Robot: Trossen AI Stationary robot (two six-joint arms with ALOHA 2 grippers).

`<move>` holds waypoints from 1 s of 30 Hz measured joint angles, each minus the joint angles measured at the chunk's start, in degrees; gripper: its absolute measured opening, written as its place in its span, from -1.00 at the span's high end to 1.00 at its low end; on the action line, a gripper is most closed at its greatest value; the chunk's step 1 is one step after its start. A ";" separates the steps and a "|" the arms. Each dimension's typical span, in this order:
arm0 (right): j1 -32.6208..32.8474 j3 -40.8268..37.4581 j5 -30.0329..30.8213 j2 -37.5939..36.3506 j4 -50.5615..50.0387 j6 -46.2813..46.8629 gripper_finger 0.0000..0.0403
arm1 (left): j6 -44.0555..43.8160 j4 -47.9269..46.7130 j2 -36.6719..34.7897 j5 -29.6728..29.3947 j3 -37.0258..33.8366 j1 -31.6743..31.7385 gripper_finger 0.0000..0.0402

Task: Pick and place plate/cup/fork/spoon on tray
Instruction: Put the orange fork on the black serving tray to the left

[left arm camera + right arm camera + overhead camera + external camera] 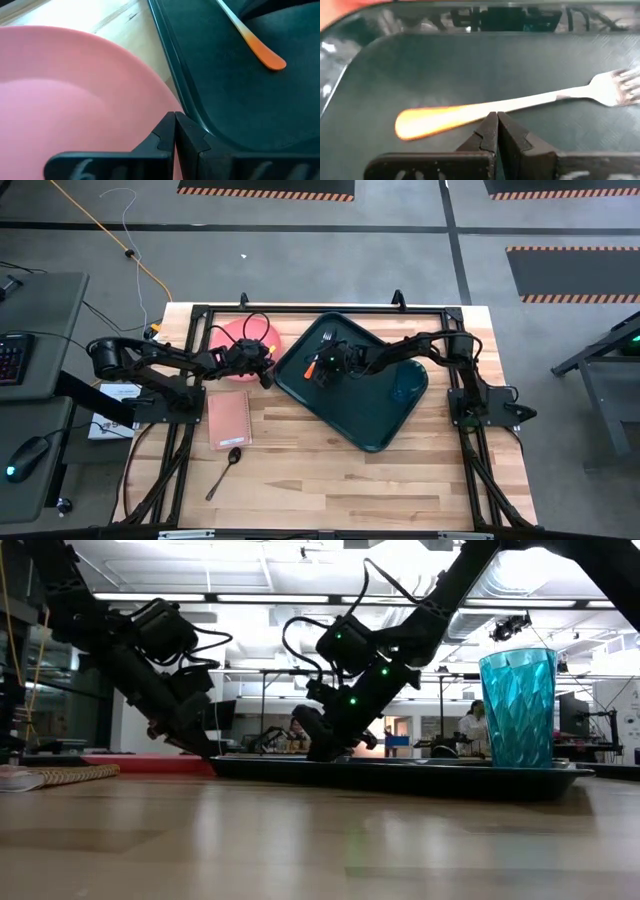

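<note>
Left claw (266, 367) is pinched shut with nothing in it, sitting at the right edge of the plate (228, 338), jammed right up against the tray (345, 415) rim. A pink slab (229, 418) and the spoon (224, 472) lie nearer on the counter (330, 480). Right claw (322, 370), also shut and empty, hovers over the fork (324, 348) on the tray's far left. The cup (404, 386) stands on its right side.

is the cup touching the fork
Apart. The high view shows the cup standing at the tray's right side, the fork far left.
</note>
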 joint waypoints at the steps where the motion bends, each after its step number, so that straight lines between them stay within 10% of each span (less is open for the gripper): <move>1: 0.08 0.00 -0.09 0.04 -0.16 0.00 1.00 | 0.00 0.08 0.00 0.03 0.00 0.00 1.00; 30: 2.44 0.00 -9.28 -0.45 3.43 -2.21 1.00 | 0.08 0.39 0.00 0.76 0.00 -0.02 1.00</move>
